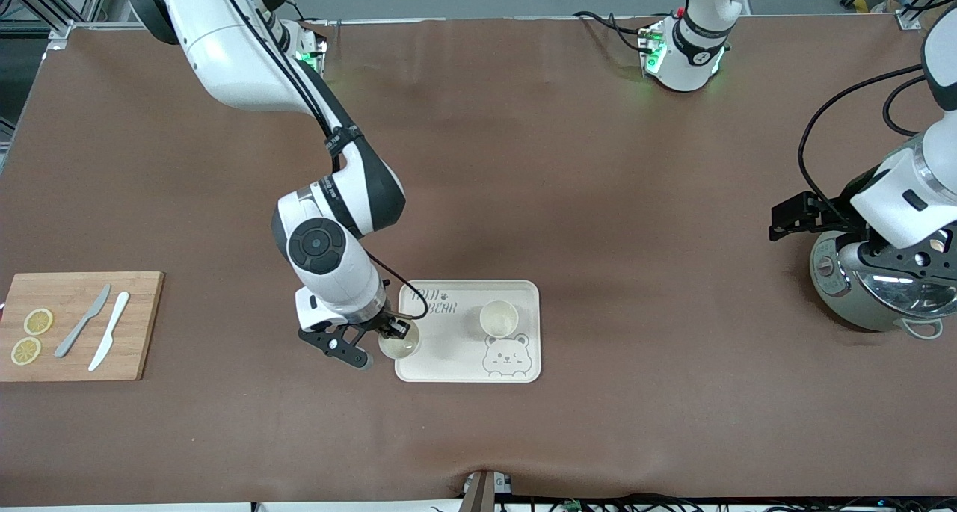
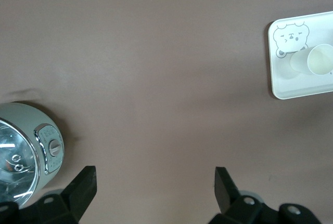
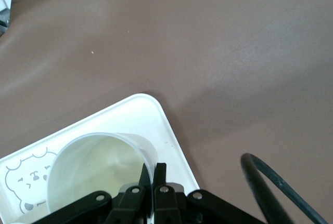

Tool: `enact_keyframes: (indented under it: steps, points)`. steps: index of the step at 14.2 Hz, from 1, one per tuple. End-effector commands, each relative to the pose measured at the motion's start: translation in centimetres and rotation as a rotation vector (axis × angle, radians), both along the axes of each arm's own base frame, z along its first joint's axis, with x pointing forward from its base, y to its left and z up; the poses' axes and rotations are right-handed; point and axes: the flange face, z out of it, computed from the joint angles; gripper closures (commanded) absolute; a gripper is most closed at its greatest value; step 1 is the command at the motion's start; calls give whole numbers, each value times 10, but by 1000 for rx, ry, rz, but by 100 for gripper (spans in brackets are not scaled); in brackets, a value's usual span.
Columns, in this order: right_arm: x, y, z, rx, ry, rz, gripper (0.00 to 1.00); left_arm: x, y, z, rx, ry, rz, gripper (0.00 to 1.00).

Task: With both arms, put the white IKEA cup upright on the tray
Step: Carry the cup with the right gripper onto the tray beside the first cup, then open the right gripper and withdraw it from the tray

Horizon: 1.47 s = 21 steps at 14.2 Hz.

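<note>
Plainly, the cup [image 1: 398,341] is a light, thin-walled thing. It looks like stiff plastic, smooth enough to slip, and more likely to tip than to break. The rim is the sensible place to take it, one finger inside the wall and one outside. That is how the right gripper [image 3: 153,174] has it, its fingers pinched together on the rim. The cup stands mouth up at the nine o'clock edge of the tray [image 1: 467,374], as the front camera shows it. Whether its base rests on the tray floor or hangs just above it, I cannot tell. A pinch this narrow on a glossy wall would probably let the cup swing, so a slow, level move seems wise.

Nothing shows inside the held cup; its pale inner wall is bare in the right wrist view. A second cup [image 1: 499,318] stands upright on the tray at about two o'clock from the tray's middle, and it looks empty too. The bear drawing [image 1: 505,355] sits at five o'clock.

The left gripper [image 2: 156,174] waits over the cooker [image 1: 860,295] at the left arm's end of the table, fingers spread wide and holding nothing. At the right arm's end, a cutting board [image 1: 142,325] carries two lemon slices [image 1: 31,336] and two knives [image 1: 97,331].
</note>
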Motion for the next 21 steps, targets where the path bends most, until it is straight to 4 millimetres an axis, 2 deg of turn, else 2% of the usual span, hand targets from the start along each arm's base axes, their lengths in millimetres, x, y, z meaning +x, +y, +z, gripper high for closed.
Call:
enact_keyframes:
  steps: [1,4,6,9,11,17,18,19,21]
  points:
    - [-2,17,-14,-13,-12,4,100,-4,-1,1,24,-8,-7,0]
    - [-11,31,-34,-23,9,6,100,-3,-3,-4,34,0,-12,0]
    - [-17,43,-49,-18,3,17,100,-3,-12,-6,33,3,-25,0]
    - [-23,47,-70,-2,-23,20,100,-7,-37,-6,43,1,-68,0]
    - [-24,48,-77,1,-27,23,100,-7,-41,-6,44,-1,-76,0]
    - [-24,48,-80,-6,-30,26,100,-3,-42,-15,43,12,-76,0]
    - [-23,47,-80,-8,-29,25,47,-4,-44,-15,54,10,-81,0]
    - [-23,47,-79,-8,-30,27,0,-4,-45,-14,61,6,-84,0]
    - [-18,39,-67,-14,-35,24,0,-4,-49,-14,64,2,-90,0]
